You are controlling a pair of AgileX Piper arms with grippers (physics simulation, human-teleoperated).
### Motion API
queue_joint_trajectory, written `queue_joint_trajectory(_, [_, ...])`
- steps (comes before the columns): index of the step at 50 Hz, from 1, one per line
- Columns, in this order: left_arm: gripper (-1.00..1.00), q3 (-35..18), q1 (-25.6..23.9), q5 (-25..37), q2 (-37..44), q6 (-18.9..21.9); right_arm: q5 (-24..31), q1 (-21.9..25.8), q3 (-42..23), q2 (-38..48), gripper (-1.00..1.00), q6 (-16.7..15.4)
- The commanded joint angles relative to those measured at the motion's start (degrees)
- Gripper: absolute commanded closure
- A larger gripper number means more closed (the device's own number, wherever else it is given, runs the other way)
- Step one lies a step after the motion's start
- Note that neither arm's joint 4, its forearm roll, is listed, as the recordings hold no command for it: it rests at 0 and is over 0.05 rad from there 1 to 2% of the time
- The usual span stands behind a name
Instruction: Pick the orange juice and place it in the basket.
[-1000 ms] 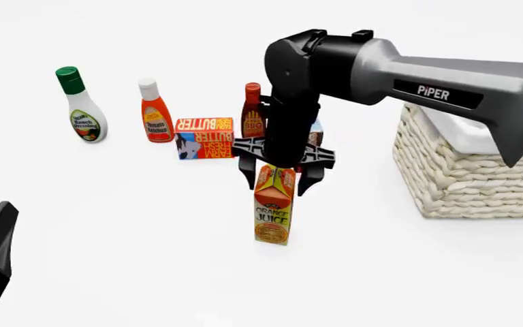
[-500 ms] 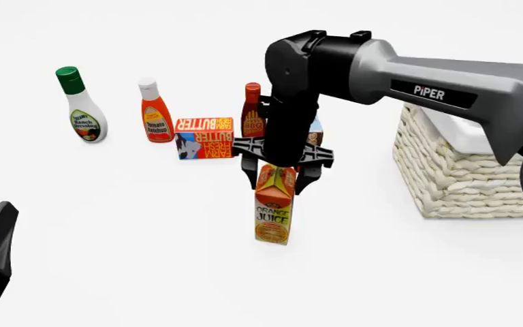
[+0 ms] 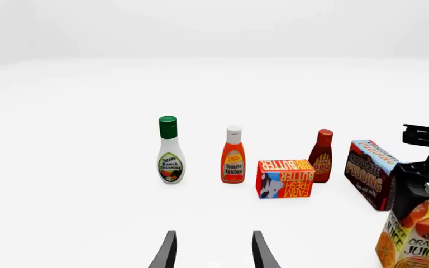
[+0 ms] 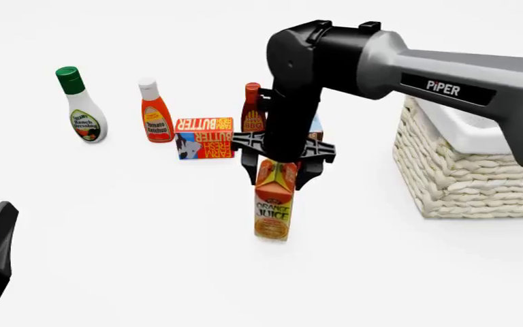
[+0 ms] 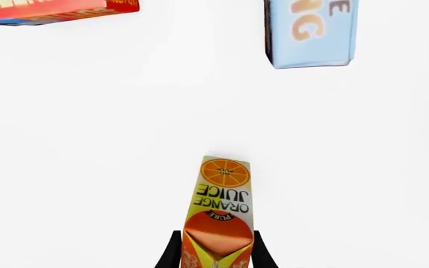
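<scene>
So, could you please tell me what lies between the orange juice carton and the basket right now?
Nothing: in the front view, only bare white table separates the orange juice, held by the right claw, from the basket.

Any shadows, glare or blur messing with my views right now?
Front view: flat, even light, sharp, no cast shadows on the white table, so it does not show whether the orange juice is lifted. Right wrist view: sharp; right gripper fingers flank the carton top. Left wrist view: clear, no glare; left gripper holds nothing.
</scene>
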Motion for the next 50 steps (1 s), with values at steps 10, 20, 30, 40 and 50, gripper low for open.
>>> queue_joint_trajectory(10, [-1.0,0.0,-0.01,0.0,0.0,0.01,0.0,0.86,0.25,-3.47,1.0,0.88])
queue_joint_trajectory(20, [-1.0,0.0,0.01,0.0,-0.01,-0.01,0.0,2.28,0.11,-5.71,1.0,0.94])
queue_joint_trajectory(30, [-1.0,0.0,0.01,0.0,0.01,0.01,0.0,2.19,0.87,-7.81,1.0,-1.05])
queue_joint_trajectory(40, [-1.0,0.0,0.0,0.0,0.0,0.01,0.0,2.85,0.17,-9.59,1.0,-1.29])
queue_joint_trajectory(50, [-1.0,0.0,-0.01,0.0,0.0,0.0,0.0,2.15,-0.08,-11.37,1.0,-3.06])
